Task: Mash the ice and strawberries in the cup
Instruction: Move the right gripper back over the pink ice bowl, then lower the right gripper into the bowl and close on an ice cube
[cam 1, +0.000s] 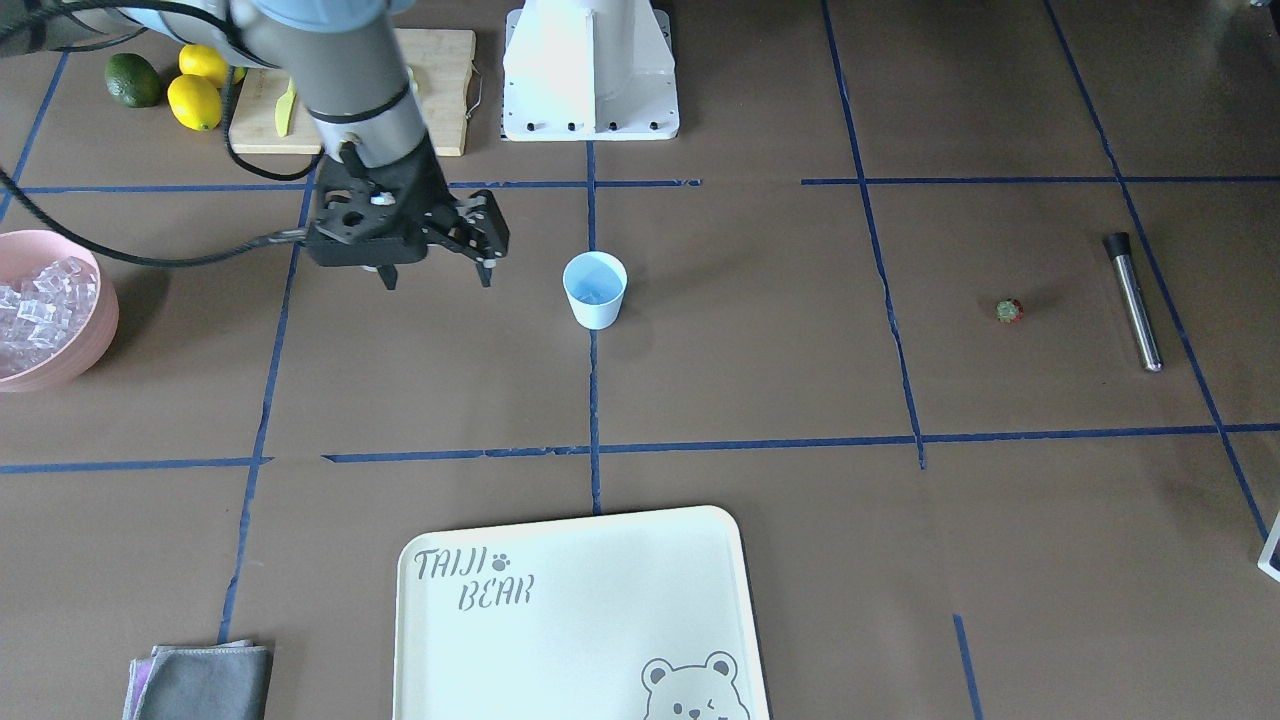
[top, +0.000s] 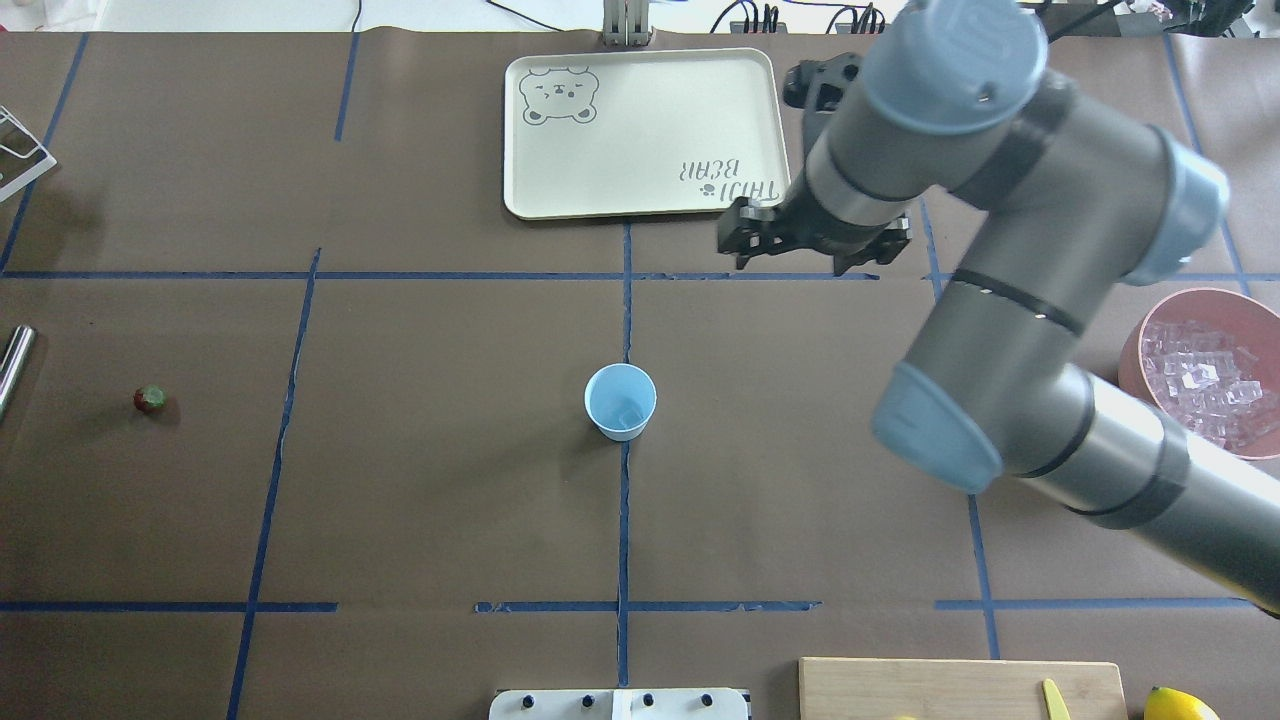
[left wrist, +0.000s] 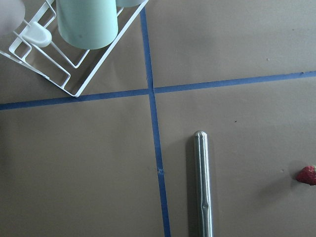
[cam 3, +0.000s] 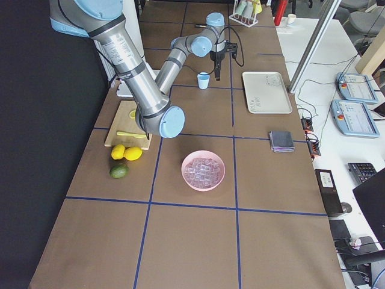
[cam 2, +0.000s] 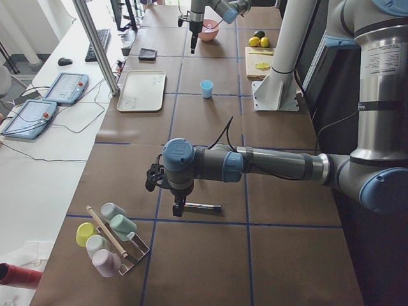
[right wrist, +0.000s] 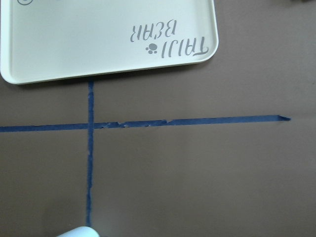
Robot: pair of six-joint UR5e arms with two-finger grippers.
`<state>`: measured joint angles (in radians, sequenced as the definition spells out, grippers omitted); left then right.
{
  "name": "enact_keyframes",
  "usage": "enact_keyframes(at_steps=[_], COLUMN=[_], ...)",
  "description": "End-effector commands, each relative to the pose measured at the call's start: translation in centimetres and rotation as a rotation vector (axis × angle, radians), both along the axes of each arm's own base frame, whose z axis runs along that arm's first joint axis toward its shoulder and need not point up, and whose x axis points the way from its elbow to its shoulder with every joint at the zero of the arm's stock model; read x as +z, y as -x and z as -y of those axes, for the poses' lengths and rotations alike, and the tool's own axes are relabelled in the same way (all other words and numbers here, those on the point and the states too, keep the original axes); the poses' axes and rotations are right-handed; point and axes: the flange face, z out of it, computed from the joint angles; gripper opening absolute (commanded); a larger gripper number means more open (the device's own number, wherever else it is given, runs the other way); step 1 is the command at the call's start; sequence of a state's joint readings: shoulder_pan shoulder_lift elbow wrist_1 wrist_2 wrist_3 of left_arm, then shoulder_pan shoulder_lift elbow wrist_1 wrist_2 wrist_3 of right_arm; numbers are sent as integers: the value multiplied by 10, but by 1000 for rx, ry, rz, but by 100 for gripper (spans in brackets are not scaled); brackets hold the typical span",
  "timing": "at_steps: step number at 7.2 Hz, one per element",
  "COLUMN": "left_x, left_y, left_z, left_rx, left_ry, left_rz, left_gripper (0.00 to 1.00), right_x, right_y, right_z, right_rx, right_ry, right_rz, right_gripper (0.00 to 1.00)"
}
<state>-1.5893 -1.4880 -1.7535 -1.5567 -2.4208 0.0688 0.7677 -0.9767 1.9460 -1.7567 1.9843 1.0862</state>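
Note:
The light blue cup [cam 1: 595, 290] stands upright at the table's middle, and also shows in the overhead view [top: 620, 400]. A clear piece seems to lie inside it. The ice [cam 1: 40, 310] fills a pink bowl [cam 1: 88, 350]. The strawberry [cam 1: 1009, 311] lies alone on the table and shows in the left wrist view [left wrist: 307, 175]. My right gripper [cam 1: 437, 278] is open and empty, hanging above the table between bowl and cup. My left gripper [cam 2: 178, 208] shows only in the exterior left view, above a metal rod; I cannot tell if it is open or shut.
A steel rod [cam 1: 1133, 300] with a black end lies beside the strawberry. A cream tray [cam 1: 580, 620], a grey cloth [cam 1: 205, 682], a cutting board [cam 1: 445, 90], lemons [cam 1: 195, 100] and an avocado [cam 1: 133, 80] ring the work area. A rack of cups [cam 2: 111, 239] stands near the left arm.

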Motion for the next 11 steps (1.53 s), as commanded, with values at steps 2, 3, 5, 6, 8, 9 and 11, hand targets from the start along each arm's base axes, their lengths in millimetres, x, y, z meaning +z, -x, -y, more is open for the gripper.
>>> enact_keyframes(at_steps=[2, 3, 5, 6, 8, 9, 11], left_x=[-9, -14, -20, -22, -23, -21, -21], left_y=[0, 0, 0, 0, 0, 0, 0], left_z=[0, 0, -3, -3, -4, -6, -7], left_rx=[-1, -1, -1, -21, -27, -27, -27], left_ry=[-15, -24, -31, -15, -11, -6, -6], left_rz=[-1, 0, 1, -3, -4, -4, -4], left_gripper=[100, 100, 100, 100, 100, 100, 100], right_x=[120, 157, 231, 250, 289, 306, 332], right_y=[-155, -195, -240, -249, -246, -243, -238], right_z=[-11, -19, -44, -56, -49, -47, -44], right_rx=[-54, -88, -123, -119, -132, -166, -205], right_ry=[-20, -25, -57, -59, 3, 23, 58], right_rz=[-65, -90, -125, -122, -152, -149, -138], right_gripper=[100, 100, 99, 99, 94, 93, 78])
